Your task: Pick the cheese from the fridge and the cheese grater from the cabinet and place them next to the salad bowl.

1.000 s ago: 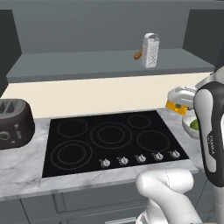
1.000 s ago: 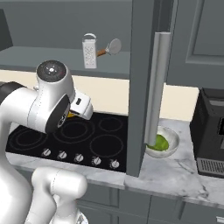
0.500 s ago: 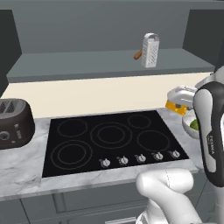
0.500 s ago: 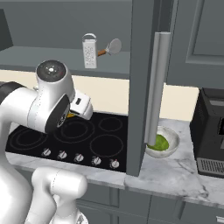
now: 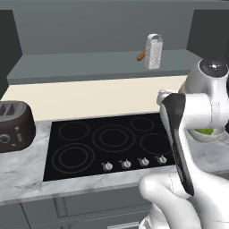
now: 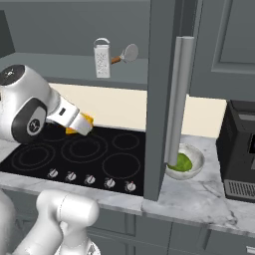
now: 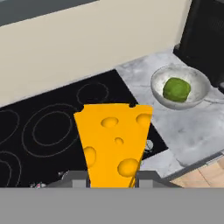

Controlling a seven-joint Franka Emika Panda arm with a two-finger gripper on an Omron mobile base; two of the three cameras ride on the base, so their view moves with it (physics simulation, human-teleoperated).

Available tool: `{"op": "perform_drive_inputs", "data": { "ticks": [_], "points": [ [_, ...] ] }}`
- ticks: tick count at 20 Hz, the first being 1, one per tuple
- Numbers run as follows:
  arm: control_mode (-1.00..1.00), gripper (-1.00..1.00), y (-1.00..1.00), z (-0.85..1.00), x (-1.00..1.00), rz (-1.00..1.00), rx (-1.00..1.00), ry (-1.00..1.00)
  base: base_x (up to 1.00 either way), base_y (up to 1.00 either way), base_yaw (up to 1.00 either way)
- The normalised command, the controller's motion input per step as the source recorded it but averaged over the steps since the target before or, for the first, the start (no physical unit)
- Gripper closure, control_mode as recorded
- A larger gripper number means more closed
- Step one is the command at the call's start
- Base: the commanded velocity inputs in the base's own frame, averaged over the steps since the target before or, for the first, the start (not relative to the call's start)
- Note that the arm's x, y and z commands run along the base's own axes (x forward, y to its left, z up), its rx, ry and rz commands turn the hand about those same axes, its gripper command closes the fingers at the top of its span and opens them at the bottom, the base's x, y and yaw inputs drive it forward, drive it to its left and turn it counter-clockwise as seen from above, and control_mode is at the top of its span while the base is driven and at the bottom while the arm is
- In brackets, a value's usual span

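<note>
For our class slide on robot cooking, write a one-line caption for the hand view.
The hand carries the cheese above the stove, with the salad bowl waiting on the marble counter.

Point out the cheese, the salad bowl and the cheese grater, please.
cheese (image 7: 114, 140): hand view, middle of its yellow face.
salad bowl (image 7: 196, 83): hand view, bare inner wall right of the greens.
cheese grater (image 5: 153, 53): left base view, perforated front face.
</note>
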Motion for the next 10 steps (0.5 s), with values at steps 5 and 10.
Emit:
{"op": "perform_drive_inputs", "data": {
  "ticks": [5, 10],
  "points": [
    [-1.00, 1.00, 0.05, -0.19, 0.10, -0.58, -0.17, 0.24, 0.00, 0.00, 0.00],
    [-1.00, 1.00, -0.24, -0.29, 0.00, -0.56, -0.03, 0.31, 0.00, 0.00, 0.00]
  ]
}}
